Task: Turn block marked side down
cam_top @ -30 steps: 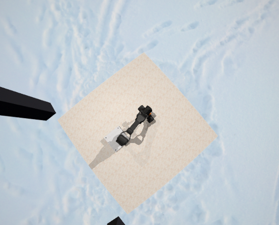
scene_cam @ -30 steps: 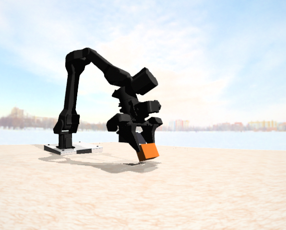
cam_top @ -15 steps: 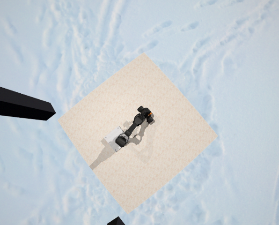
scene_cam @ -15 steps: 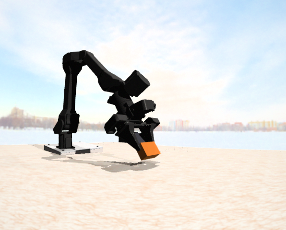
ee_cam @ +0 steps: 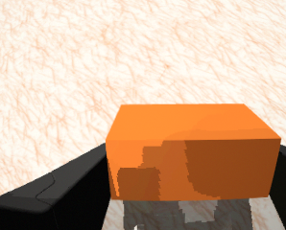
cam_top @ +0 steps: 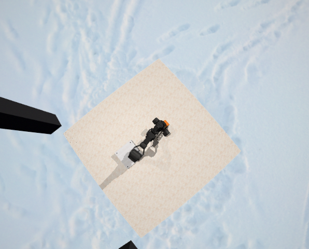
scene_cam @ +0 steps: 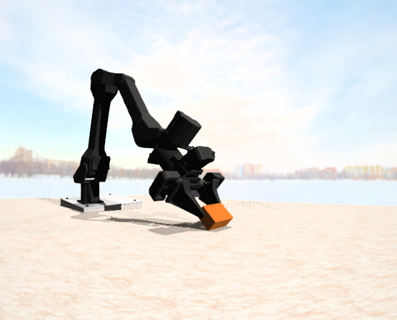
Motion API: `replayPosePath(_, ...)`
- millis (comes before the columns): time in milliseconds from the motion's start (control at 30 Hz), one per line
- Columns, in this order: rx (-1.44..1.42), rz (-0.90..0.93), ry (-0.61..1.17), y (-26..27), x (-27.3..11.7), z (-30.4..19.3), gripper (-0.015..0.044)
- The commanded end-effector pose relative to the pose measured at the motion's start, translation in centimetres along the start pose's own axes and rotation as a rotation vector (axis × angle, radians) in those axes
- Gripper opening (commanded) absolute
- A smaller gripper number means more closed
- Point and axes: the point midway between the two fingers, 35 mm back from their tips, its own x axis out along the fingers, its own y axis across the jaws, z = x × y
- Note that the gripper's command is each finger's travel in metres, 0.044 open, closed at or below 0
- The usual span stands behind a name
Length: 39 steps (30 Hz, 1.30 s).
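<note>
The orange block [cam_top: 166,123] [scene_cam: 216,216] [ee_cam: 193,165] is held tilted, with one lower edge close to the table [cam_top: 197,150] [scene_cam: 192,275] [ee_cam: 61,57]. Whether that edge touches the table I cannot tell. The faces in view are plain orange; no mark shows on them. My gripper [scene_cam: 210,209] [ee_cam: 188,152] is shut on the block, one finger at each end, and leans forward and down. In the overhead view the arm hides part of the block. Its underside is hidden.
The arm's white base plate [cam_top: 124,151] [scene_cam: 122,200] stands on the table behind the gripper. A black beam [cam_top: 23,115] enters the overhead view from the left, and a dark tip [cam_top: 129,245] shows at its bottom edge. The table's edges show in the overhead view.
</note>
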Motion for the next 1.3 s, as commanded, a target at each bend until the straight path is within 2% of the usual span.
replayPosePath(0,-0.007,-0.002,-0.054,0.0,0.6,-0.9,0.0000)
replayPosePath(700,-0.007,-0.009,-0.352,-0.5,-0.7,-2.4,0.0000)
replayPosePath(1267,-0.006,-0.010,-0.389,-0.6,-1.0,-2.2,0.0000)
